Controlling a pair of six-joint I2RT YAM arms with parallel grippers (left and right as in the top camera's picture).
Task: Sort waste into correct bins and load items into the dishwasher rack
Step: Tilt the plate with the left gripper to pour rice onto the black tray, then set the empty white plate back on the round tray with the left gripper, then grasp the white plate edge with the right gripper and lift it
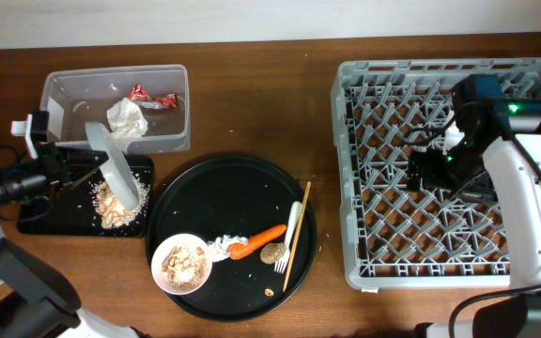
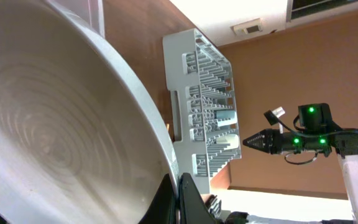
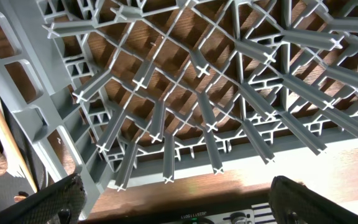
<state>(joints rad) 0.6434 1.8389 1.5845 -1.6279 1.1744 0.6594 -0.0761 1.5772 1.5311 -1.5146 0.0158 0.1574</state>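
My left gripper [image 1: 92,174] was clamped on the rim of the white plate [image 1: 118,169], which stood steeply tilted over the shallow black tray [image 1: 43,222]. Beige food scraps [image 1: 115,208] lay heaped on that tray under the plate's lower edge. Just behind it, the clear tub [image 1: 64,89] held a crumpled tissue [image 1: 126,118] and the red wrapper [image 1: 154,99]. From the left wrist camera the plate's face filled the left part of the picture and hid whatever lay beneath it.

On the round black tray [image 1: 233,192] sat the pinkish bowl [image 1: 181,263] with scraps in it. Beside it were another tissue [image 1: 220,248], the carrot piece [image 1: 257,242] and the white fork [image 1: 290,235]. A chopstick [image 1: 299,230] lay near the tray's right rim.

My right gripper [image 3: 176,186] hung over the lattice of the dishwasher rack [image 1: 411,70], its fingers spread wide with nothing between them. Upright pegs [image 3: 199,67] crowded the space below it.
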